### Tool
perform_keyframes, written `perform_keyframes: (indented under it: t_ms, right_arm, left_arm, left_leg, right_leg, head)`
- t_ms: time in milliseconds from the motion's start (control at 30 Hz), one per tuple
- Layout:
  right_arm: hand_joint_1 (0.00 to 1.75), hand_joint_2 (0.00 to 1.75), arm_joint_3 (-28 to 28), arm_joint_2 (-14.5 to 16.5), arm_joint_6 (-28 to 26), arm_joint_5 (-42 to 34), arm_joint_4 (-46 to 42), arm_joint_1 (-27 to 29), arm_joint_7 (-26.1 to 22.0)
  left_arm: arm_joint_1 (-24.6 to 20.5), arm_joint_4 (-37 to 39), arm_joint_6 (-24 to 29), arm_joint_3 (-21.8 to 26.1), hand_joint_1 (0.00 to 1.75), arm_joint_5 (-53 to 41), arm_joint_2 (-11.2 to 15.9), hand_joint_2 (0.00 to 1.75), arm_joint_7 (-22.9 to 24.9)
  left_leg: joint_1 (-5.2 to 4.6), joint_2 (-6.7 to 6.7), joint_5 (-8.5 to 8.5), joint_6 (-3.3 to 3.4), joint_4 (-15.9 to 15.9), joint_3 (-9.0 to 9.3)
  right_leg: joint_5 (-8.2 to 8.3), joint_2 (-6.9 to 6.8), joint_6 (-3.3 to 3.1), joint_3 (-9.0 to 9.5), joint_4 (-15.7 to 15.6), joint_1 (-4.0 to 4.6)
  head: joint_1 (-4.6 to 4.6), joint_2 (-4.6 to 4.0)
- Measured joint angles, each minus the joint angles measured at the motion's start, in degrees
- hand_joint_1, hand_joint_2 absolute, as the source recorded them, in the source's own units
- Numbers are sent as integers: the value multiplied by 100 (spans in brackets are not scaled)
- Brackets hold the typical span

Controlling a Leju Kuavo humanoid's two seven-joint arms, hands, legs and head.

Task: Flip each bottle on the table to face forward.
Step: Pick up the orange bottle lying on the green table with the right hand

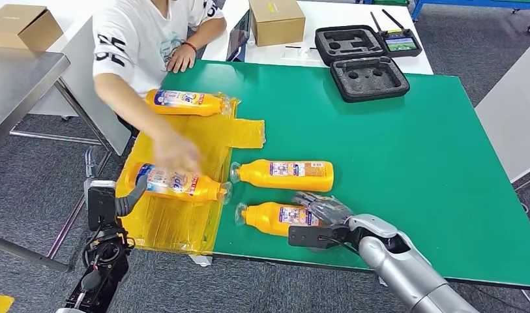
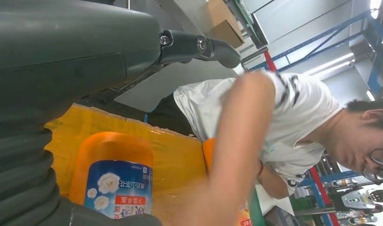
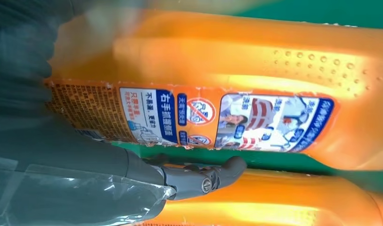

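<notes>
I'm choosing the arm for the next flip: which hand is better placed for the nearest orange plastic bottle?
Right. The right hand already rests on the nearest orange plastic bottle, while the left hand sits beyond the table's edge.

A person in a white T-shirt [image 1: 145, 36] leans over the green table [image 1: 405, 150], one arm blurred above a yellow plastic sheet [image 1: 184, 215]. Beyond lie an open black foam-lined case [image 1: 369, 77], a handheld controller with antennas [image 1: 401, 40] and two cardboard boxes [image 1: 276, 21].
</notes>
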Motion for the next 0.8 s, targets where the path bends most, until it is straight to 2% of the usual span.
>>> perform_keyframes:
  t_ms: [33,100,133,167,367,633,700,800]
  right_arm:
    - [47,175,11,9,2,5,50,-29,11]
    - [132,175,27,25,2,20,141,-79,29]
    - [167,175,37,32,0,32,191,-104,33]
    - [174,175,49,39,-2,49,241,-129,36]
    - [175,175,89,70,-33,94,406,-198,9]
    - [175,175,-13,127,-303,-266,398,-111,-424]
    - [175,175,-72,158,-365,-425,374,-56,-627]
    - [175,175,-232,271,-510,-849,273,139,-1191]
  left_arm:
    - [1,0,-2,0,0,10,-1,175,12]
    - [3,0,-7,0,0,23,-4,175,30]
    - [4,0,-10,0,0,28,-7,175,35]
    - [5,0,-15,0,0,32,-9,175,36]
    - [5,0,-66,0,0,68,-17,175,39]
    - [9,0,-110,-2,0,82,-22,175,36]
    - [8,0,-140,-3,0,82,-26,175,32]
    - [9,0,-214,-5,0,91,-36,175,11]
  left_leg:
    - [0,0,0,0,0,2]
    - [0,0,0,0,0,6]
    - [0,0,0,0,0,8]
    - [0,0,0,0,0,10]
    - [0,1,1,3,0,18]
    - [-1,2,5,8,2,19]
    - [0,4,5,8,2,19]
    - [1,3,5,7,1,10]
  right_leg:
    - [0,0,0,2,0,0]
    - [0,0,0,6,-1,0]
    - [0,0,0,8,-1,0]
    - [0,0,0,10,-1,0]
    - [5,0,7,18,-2,0]
    - [13,3,18,17,-2,-1]
    - [13,5,18,15,-2,0]
    - [13,4,18,8,-1,1]
  head:
    - [0,0]
    - [0,0]
    - [0,0]
    - [-1,0]
    - [0,0]
    - [0,0]
    - [0,0]
    - [0,0]
